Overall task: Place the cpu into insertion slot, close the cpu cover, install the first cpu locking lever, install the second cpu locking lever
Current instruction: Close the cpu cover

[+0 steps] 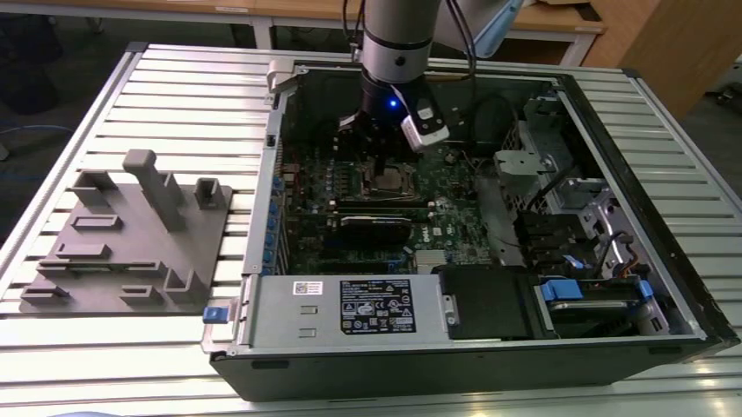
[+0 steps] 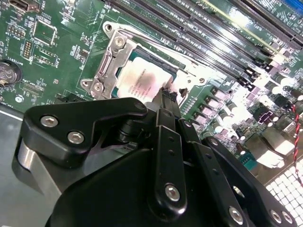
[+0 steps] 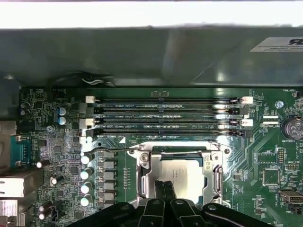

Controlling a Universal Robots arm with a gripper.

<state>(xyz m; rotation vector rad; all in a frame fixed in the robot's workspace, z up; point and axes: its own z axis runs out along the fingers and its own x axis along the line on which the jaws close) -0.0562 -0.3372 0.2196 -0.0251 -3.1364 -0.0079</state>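
Note:
The cpu (image 3: 185, 174) lies flat in the insertion slot (image 3: 143, 176), its silver top (image 2: 137, 81) showing in both wrist views. The cpu cover (image 2: 110, 61) is down around it, its frame (image 3: 215, 161) lying on the chip's edges. A thin metal locking lever (image 3: 111, 151) runs along the socket side nearest the memory slots. My gripper (image 3: 165, 190) is shut, fingers pressed together with nothing seen between them. Its tips (image 2: 168, 100) rest at the chip's edge. In the exterior view the gripper (image 1: 378, 163) hangs straight down over the socket (image 1: 392, 181) inside the open case.
Memory slots (image 3: 165, 113) run beside the socket. A black expansion card (image 1: 377, 228) sits in front of it, with the power supply (image 1: 347, 308) at the case front. Drive cages and cables (image 1: 568, 217) fill the exterior view's right. A grey fixture block (image 1: 128, 234) stands on the slatted table.

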